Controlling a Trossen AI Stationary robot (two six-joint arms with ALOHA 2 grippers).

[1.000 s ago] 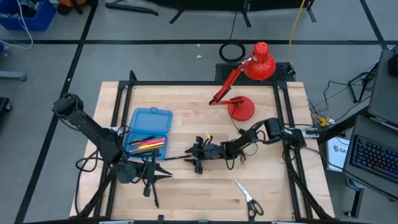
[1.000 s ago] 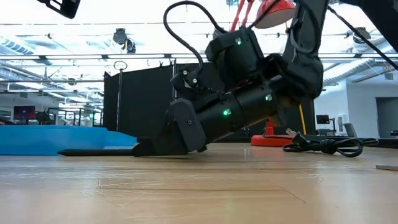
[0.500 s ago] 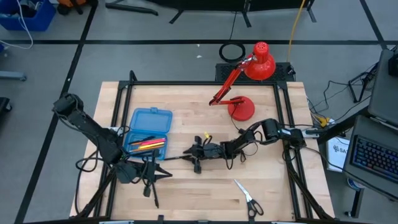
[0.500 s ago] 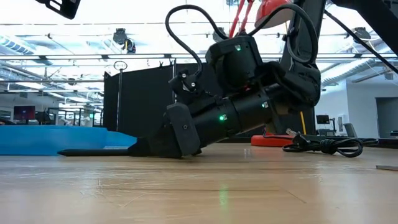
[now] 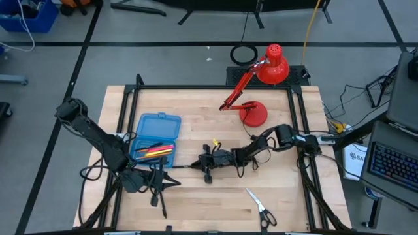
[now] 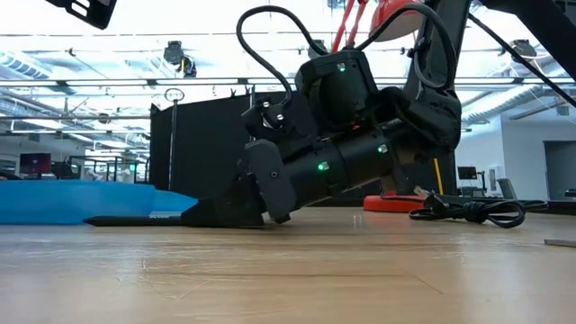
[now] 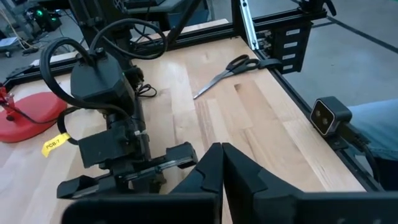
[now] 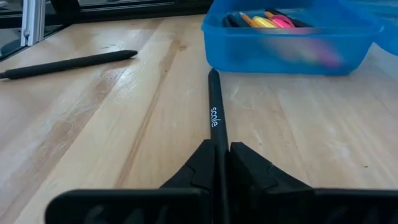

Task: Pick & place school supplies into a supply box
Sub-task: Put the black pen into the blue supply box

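Right wrist view: black pen [image 8: 215,112] pinched between the right gripper [image 8: 219,155] fingers, lying low along the bench [image 8: 93,137], tip pointing at the blue box [image 8: 292,43] and just short of its wall. Box sits open on the bench's left half [image 5: 157,136] with orange, yellow and pink pens [image 5: 155,151] inside. Second black pen [image 8: 68,64] lies loose on the wood, off to the side. Scissors [image 5: 260,207] near the front edge, well apart from the box. Left gripper [image 5: 171,182] raised near the box's front corner, fingers closed on nothing. Red lamp [image 5: 261,85] at the back.
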